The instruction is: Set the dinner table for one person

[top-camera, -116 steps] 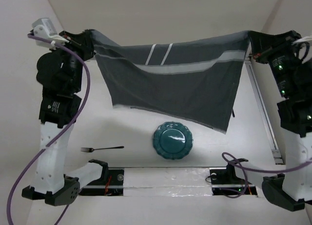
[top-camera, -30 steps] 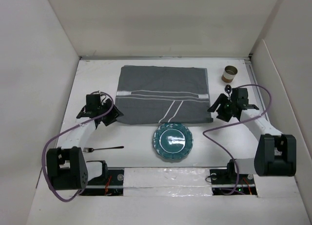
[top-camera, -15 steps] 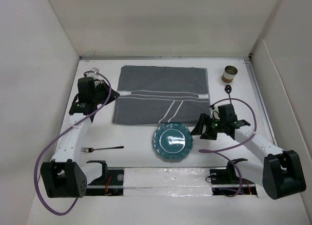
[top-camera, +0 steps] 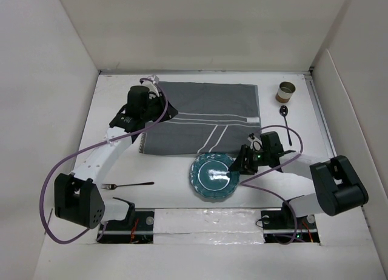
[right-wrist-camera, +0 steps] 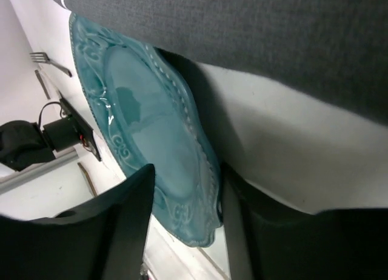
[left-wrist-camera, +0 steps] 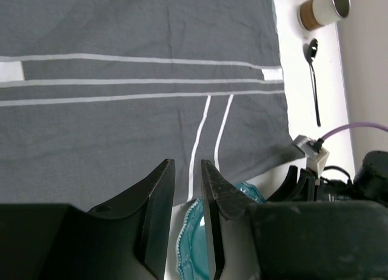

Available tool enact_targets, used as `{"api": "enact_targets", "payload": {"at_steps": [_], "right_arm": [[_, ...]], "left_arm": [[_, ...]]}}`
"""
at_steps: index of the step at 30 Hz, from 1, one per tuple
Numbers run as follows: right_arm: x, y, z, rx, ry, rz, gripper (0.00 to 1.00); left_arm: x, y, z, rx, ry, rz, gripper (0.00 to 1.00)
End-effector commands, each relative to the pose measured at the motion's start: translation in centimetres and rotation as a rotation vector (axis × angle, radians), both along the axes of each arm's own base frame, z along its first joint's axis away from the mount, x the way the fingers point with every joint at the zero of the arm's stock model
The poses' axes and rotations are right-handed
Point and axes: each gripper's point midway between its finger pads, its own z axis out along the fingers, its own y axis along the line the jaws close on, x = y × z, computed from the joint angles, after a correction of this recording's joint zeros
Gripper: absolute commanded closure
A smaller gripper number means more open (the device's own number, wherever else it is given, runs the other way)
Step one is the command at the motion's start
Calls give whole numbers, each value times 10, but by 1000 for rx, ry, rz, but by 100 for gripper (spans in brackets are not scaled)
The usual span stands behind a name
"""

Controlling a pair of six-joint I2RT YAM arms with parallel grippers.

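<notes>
From above: the desk [top-camera: 176, 171] carries one grey mat [top-camera: 206, 116] lying flat at its far middle, one teal plate [top-camera: 212, 177] touching the mat's near edge, one fork [top-camera: 127, 185] near left, and one spoon [top-camera: 285, 117] and one cup [top-camera: 285, 92] far right. Left wrist view: the left jaws hover over the mat, narrow and empty. Right wrist view: the right jaws straddle the plate's rim, likely to move it onto the mat. Pinching yet? I cannot tell.
</notes>
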Motion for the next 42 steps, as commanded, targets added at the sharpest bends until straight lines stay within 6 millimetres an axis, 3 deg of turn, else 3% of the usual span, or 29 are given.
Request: {"api": "enact_targets", "payload": {"at_steps": [1,5,8,10,12,13,16,19,20,22,23,24,26,27,29,31,32,33,34,35,37,39,41,42], "right_arm": [[1,-2,-20,-28,-19,-17,50],[-8,-3,-38,-47,19,0,61],[-10,-5,-48,-85,36,-5,83],[-17,-2,-48,-91,49,19,98],[-19,0,-35,-79,21,34,100],[-33,-1,-33,-97,65,56,100],[-40,6,9,-88,7,116,100],[-46,20,66,-13,-78,179,100],[-37,31,102,54,-131,186,100],[-28,38,137,102,-191,183,100],[-12,50,182,159,-267,190,100],[-12,50,182,159,-267,190,100],[14,57,196,186,-308,187,100],[31,62,214,214,-364,178,100],[67,76,222,257,-396,147,100],[108,81,245,269,-488,88,100],[127,89,225,262,-425,70,100],[147,91,238,278,-453,52,100],[165,91,239,288,-467,30,100],[180,97,216,280,-396,9,100],[208,102,232,302,-447,-5,100],[229,103,215,298,-406,-38,100],[242,104,221,339,-400,-68,100],[250,102,210,346,-371,-88,100]], "left_arm": [[7,8,24,-7,-90,40,78],[7,11,32,6,-101,52,79],[9,12,43,-3,-123,62,79],[11,18,51,14,-137,93,79],[11,23,60,26,-159,112,79],[12,29,64,49,-169,136,79],[15,38,75,88,-197,171,77],[19,45,87,113,-225,202,76],[21,47,88,130,-231,207,76],[25,57,100,153,-255,257,76],[28,61,109,165,-284,275,75],[28,61,109,165,-285,275,75],[30,61,117,166,-303,276,74],[31,60,118,168,-306,271,74],[29,57,117,163,-299,249,74],[26,54,112,154,-292,234,74],[23,55,113,149,-296,236,74],[21,56,118,139,-310,239,74],[15,46,102,122,-275,179,74],[10,45,102,112,-276,174,74],[5,42,90,103,-255,153,74],[-1,42,87,96,-251,143,74],[-7,42,79,92,-243,132,74],[-9,42,76,96,-238,129,74]]}}
